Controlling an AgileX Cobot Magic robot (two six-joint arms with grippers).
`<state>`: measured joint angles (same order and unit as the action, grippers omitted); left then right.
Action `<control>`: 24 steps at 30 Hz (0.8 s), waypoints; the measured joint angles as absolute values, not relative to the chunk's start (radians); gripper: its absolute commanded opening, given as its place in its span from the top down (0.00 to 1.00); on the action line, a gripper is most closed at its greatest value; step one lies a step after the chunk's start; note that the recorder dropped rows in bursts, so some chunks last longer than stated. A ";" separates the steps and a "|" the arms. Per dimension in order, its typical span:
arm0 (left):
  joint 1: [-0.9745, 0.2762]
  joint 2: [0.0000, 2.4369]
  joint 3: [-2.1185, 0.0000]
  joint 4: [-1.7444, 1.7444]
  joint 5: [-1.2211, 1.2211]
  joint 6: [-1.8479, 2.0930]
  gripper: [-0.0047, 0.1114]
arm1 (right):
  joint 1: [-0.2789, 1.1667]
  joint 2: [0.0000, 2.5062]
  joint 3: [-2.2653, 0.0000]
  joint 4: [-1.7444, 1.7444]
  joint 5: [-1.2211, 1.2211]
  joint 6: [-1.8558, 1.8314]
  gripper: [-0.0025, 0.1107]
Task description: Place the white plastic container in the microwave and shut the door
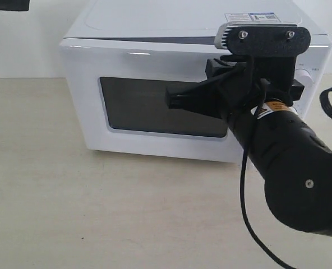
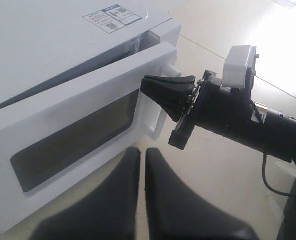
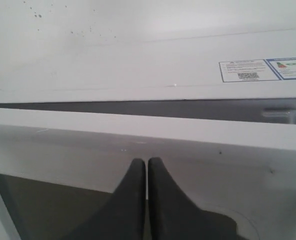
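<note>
The box cannot be seen (it is likely inside, behind the dark window (image 1: pixel 138 106)). The door (image 1: pixel 143 73) of the microwave (image 1: pixel 155 22) is almost shut; a thin gap shows, so one last push is left. The right gripper (image 1: pixel 171 101) reaches in level, jaws pressed together, touching the door. The left gripper (image 2: pixel 143 155) hangs nearby, jaws together, empty.

A beige tabletop (image 1: pixel 98 213) runs back to a white wall (image 1: pixel 20 50), with a dark shape (image 1: pixel 6 4) high at left.

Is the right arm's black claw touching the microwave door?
Cannot tell. In the left wrist view the right gripper overlaps the door, but neither contact nor gap shows plainly.
</note>
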<state>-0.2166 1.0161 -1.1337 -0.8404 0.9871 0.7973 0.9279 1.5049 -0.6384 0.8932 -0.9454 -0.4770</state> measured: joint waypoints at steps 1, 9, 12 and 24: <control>-0.217 1.016 -1.134 -0.840 0.984 0.797 0.92 | 0.928 1.512 -0.641 0.895 -0.948 -0.477 0.98; -0.217 1.016 -1.134 -0.895 1.005 0.797 0.92 | 0.928 1.543 -0.649 0.901 -0.970 -0.477 0.98; -0.217 1.016 -1.134 -0.912 1.026 0.797 0.92 | 0.923 1.550 -0.663 0.907 -0.970 -0.477 0.98; -0.217 1.016 -1.134 -0.915 1.036 0.797 0.92 | 0.850 1.550 -0.695 0.900 -0.936 -0.473 0.98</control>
<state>-0.2166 1.0161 -1.1337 -0.9147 1.0357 0.7973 0.8503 1.5497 -0.6953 0.9001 -0.9363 -0.4728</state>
